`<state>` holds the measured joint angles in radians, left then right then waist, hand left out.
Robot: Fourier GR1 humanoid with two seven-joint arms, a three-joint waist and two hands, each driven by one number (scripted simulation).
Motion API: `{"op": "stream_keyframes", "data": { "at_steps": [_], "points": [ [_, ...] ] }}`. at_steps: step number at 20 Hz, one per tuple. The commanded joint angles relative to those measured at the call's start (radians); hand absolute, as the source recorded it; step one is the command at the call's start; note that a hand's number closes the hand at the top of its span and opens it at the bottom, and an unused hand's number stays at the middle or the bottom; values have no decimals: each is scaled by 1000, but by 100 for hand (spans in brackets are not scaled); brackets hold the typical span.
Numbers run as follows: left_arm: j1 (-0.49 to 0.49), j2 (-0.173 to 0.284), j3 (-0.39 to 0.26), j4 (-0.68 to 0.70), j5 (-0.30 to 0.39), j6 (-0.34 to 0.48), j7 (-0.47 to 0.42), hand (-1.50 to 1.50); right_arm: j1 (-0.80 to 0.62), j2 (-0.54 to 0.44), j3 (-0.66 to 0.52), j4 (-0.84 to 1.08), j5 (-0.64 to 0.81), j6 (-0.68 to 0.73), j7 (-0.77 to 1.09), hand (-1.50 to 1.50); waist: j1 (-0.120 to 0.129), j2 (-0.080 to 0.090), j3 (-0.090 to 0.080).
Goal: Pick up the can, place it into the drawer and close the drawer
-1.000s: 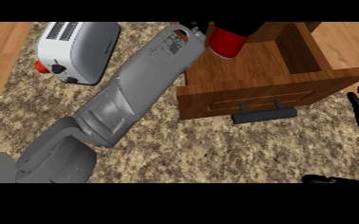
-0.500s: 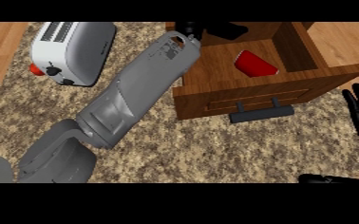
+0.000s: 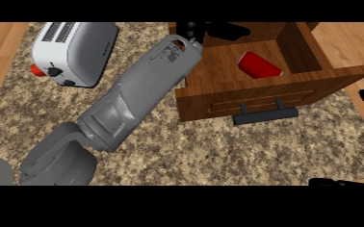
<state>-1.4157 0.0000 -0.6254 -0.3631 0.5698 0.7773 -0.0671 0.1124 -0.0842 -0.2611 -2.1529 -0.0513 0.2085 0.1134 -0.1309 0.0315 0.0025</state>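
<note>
The red can (image 3: 259, 65) is seen lying inside the open wooden drawer (image 3: 213, 79), towards its right side, apart from the left hand (image 3: 213, 30). That hand is held over the drawer's far edge, approx. open, though its fingers are partly cut off. The right hand (image 3: 334, 182) is barely seen at the near right; its state can't be told. A toaster (image 3: 71, 50) stands at the far left of the speckled worktop (image 3: 213, 149).
</note>
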Motion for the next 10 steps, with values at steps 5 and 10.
{"op": "stream_keyframes", "data": {
  "at_steps": [5,10],
  "points": [
    [5,0,17,-26,71,5,-17,-150,-13,-83,38,-94,185,13,-36,-150,21,-7,-2],
    [-24,0,46,-36,117,14,-43,-150,-36,-85,88,-71,297,-5,-102,-150,40,-8,-1]
  ]
}}
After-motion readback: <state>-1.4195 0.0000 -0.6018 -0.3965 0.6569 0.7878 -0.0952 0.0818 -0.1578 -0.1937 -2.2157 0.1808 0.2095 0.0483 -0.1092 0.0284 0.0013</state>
